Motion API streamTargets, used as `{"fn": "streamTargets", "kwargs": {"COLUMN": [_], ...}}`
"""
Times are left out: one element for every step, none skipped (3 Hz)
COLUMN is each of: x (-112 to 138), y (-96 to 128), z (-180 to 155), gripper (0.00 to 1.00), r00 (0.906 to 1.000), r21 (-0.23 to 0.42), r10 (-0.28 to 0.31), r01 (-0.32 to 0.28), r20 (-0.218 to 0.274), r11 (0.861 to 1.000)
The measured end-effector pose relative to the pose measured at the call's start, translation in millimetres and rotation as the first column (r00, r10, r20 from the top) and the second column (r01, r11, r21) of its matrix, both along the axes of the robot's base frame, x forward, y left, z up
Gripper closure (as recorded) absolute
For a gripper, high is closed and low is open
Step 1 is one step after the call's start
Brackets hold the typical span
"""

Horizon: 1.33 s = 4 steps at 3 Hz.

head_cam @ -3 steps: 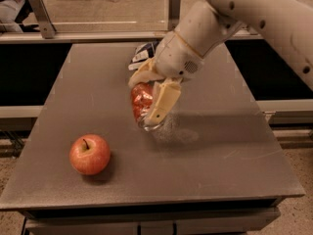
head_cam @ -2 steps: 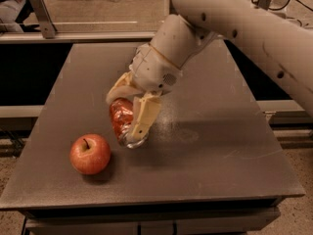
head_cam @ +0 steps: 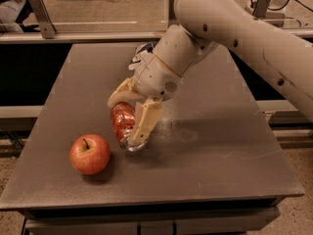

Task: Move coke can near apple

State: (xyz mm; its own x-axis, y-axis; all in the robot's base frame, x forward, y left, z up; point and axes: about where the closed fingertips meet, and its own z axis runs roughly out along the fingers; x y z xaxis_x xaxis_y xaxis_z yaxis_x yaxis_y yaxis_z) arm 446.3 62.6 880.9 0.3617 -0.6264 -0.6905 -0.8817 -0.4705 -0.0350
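The coke can (head_cam: 122, 123) is red and dented, with a shiny silver end pointing down. My gripper (head_cam: 128, 120) is opening around it, one cream finger on each side, and the can is tilted with its lower end at or just above the table. The apple (head_cam: 89, 153) is round and red with a dark stem and rests on the table just to the can's lower left, a small gap apart. My white arm reaches in from the upper right.
The grey table (head_cam: 220, 146) ends in a front edge near the apple and a left edge beside it. A dark blue and white bag (head_cam: 144, 48) peeks out behind my wrist. A metal rail (head_cam: 73, 33) runs behind the table.
My gripper has carried the coke can to the left and down, from the table's middle to a spot close beside the apple. The apple has not moved.
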Motion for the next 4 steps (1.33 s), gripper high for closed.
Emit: {"fn": "streamTargets", "kwargs": {"x": [6.6,6.8,6.7,6.7], "y": [5.4,6.1,6.3,6.2], "z": [-23.7,-24.1,-24.1,-24.1], "gripper": [0.35,0.13,0.0,0.0], "r00": [0.9995,0.9995,0.9995,0.9995], "r21": [0.033,0.034,0.034,0.034], "r10": [0.018,0.019,0.019,0.019], "r01": [-0.017,-0.018,-0.018,-0.018], "r20": [-0.026,-0.027,-0.027,-0.027], "r11": [0.999,0.999,0.999,0.999]}}
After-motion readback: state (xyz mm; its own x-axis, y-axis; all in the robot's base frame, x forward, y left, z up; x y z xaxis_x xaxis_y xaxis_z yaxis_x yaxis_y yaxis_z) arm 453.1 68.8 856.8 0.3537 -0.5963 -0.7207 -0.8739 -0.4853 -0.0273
